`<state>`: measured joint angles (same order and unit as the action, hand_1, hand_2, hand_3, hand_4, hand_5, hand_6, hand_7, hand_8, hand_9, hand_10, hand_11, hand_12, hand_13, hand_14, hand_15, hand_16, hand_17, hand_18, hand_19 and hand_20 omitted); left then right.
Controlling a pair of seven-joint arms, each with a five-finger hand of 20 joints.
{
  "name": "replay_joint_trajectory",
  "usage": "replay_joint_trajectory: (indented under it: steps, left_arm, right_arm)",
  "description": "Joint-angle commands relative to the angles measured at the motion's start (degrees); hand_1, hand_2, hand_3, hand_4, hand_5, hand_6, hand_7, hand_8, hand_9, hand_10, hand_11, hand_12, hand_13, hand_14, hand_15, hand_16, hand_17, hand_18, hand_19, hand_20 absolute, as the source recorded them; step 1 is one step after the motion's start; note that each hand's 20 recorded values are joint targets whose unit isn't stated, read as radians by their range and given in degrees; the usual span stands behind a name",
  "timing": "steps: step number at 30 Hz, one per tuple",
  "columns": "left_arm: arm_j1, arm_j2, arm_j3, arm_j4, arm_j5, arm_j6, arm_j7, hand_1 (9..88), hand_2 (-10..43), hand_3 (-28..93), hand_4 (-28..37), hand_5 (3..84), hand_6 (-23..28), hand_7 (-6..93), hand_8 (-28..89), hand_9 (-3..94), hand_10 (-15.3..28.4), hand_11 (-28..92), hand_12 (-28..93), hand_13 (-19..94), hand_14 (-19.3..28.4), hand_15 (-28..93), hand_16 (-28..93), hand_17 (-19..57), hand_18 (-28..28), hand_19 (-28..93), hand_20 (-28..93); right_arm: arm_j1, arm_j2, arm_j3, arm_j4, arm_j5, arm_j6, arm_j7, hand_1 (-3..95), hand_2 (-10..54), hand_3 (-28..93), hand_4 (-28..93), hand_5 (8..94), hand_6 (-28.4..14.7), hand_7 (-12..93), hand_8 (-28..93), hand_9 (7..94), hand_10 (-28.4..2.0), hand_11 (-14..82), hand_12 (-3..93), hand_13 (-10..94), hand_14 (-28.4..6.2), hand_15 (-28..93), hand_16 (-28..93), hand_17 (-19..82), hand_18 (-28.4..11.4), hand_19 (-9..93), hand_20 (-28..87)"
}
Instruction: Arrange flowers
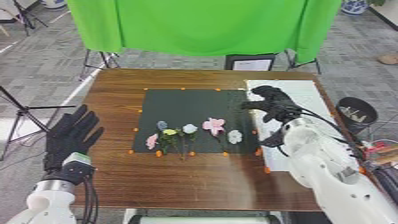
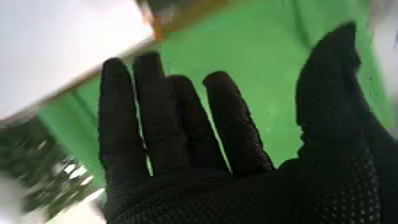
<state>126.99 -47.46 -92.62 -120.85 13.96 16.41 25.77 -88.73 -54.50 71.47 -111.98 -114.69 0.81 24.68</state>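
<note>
A green cloth (image 1: 195, 25) hung beyond the far edge of the brown wooden table (image 1: 115, 185). On the near half of the dark mat (image 1: 195, 102) lay the flowers: a pink bloom (image 1: 152, 141) at the left, a yellow one (image 1: 170, 132), a larger pink one (image 1: 213, 125) and, rightmost, a white one (image 1: 234, 136). The right hand (image 1: 275, 104) was over the white sheet (image 1: 300, 89), its fingers extended and the thumb well apart. The left hand (image 1: 69, 136), fingers straight and slightly spread, was at the table's left edge.

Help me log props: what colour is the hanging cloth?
Bright green cloth, clearest in the head view.
</note>
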Motion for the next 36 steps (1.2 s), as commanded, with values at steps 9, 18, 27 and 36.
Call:
replay_joint_trajectory:
  steps: [9,18,27,36]
  left_arm:
    - [2.3,0.12,-4.75,-0.42,0.59,-3.83,1.28,22.1,16.1,62,-28.3,35.8,8.3,5.8,-8,25.9,13.2,8,7,12,8.6,14,-9,-6.5,10.9,29,6]
    - [3.0,-0.11,-6.07,-1.10,1.16,-3.65,1.40,35.0,18.2,33,-28.3,34.4,8.1,4.7,-7,24.5,12.7,7,7,11,7.8,12,-9,-6.3,10.2,27,6]
    - [2.8,-0.36,-6.44,-0.95,1.66,-4.03,1.00,33.0,17.2,39,-28.3,34.0,7.8,5.1,-7,23.6,12.4,7,7,11,7.5,12,-9,-6.4,10.1,27,6]
    - [2.8,-0.42,-6.43,-1.14,1.64,-3.76,1.27,31.7,16.9,43,-28.3,34.0,7.8,5.4,-8,23.4,12.5,7,7,11,8.0,12,-9,-6.7,10.2,27,6]
  right_arm:
    - [-5.7,-5.0,9.3,-0.1,43.9,8.3,-21.2,2.0,11.3,79,-28,32.9,-1.1,11,-11,32.7,-12.6,4.5,8.5,27,-13.6,7,14,16,-16.3,28,16]
    - [-7.9,-5.7,10.6,-1.6,45.3,9.4,-21.9,-2.1,12.5,79,-28,34.0,-1.1,10,-11,32.9,-12.2,3.5,8.1,26,-13.2,6,15,16,-16.4,26,18]
    - [-8.5,-5.3,11.3,-2.4,45.9,9.8,-22.2,-0.4,12.4,79,-28,35.5,-1.0,11,-11,33.5,-12.1,3.8,8.1,27,-13.2,6,16,16,-16.7,26,18]
    - [-8.6,-5.4,11.4,-2.7,45.7,9.4,-21.6,0.3,12.3,80,-28,36.5,-1.1,11,-11,33.9,-12.1,3.9,8.2,27,-13.6,6,16,16,-16.7,26,19]
